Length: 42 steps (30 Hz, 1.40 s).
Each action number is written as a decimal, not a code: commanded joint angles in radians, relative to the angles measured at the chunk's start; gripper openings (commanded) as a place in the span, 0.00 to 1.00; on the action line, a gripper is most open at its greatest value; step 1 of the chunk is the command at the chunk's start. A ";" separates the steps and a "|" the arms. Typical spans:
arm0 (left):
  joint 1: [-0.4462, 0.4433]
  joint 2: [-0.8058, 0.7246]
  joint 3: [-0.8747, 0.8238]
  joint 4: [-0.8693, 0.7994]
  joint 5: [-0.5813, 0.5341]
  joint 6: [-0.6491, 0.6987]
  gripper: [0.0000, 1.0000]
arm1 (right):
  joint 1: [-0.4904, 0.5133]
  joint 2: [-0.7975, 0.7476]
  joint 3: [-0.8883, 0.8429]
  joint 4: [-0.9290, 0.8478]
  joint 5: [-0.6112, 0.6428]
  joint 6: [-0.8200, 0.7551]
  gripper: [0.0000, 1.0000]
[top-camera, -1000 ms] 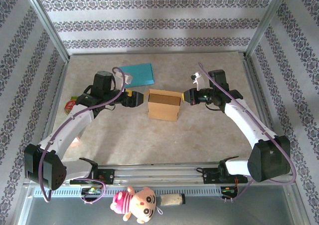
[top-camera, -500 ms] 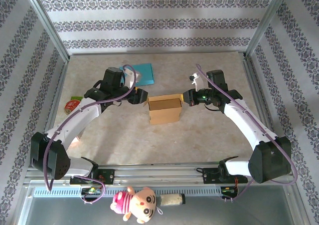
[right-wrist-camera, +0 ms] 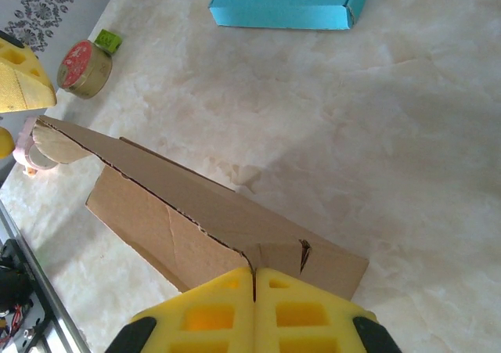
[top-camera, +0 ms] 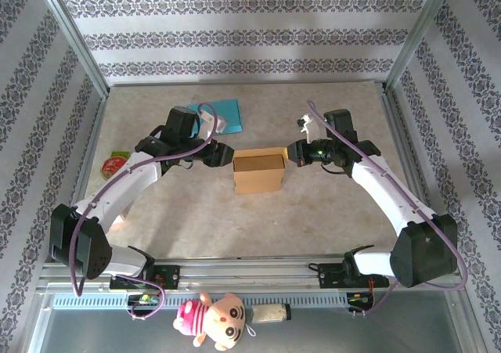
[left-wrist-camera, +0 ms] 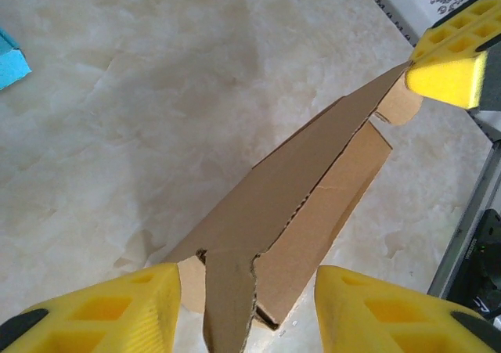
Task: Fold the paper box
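The brown paper box (top-camera: 258, 171) stands at the table's middle, its top flap raised. My right gripper (top-camera: 291, 153) is at the box's right end. In the right wrist view that gripper (right-wrist-camera: 254, 290) is shut on the edge of the box (right-wrist-camera: 196, 228) flap. My left gripper (top-camera: 228, 156) is at the box's left end. In the left wrist view my left gripper (left-wrist-camera: 246, 310) is open, with a tab of the box (left-wrist-camera: 305, 204) hanging between its fingers (left-wrist-camera: 102, 310) with a gap on each side. The right gripper's finger (left-wrist-camera: 454, 55) shows at the flap's far tip.
A flat blue box (top-camera: 219, 117) lies behind the left arm, also seen as the blue box (right-wrist-camera: 290, 1) in the right wrist view. A red-topped tape roll (top-camera: 114, 163) sits at the left edge. A plush toy (top-camera: 215, 322) lies beyond the near rail.
The left gripper has swung back and right to the box's left end and its jaws have narrowed. The box has shifted slightly, now squarer to the camera. The right gripper keeps its hold.
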 commanded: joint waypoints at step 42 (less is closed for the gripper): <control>-0.028 -0.021 -0.152 0.200 0.023 -0.433 0.02 | 0.045 0.012 -0.021 0.009 0.082 0.435 0.08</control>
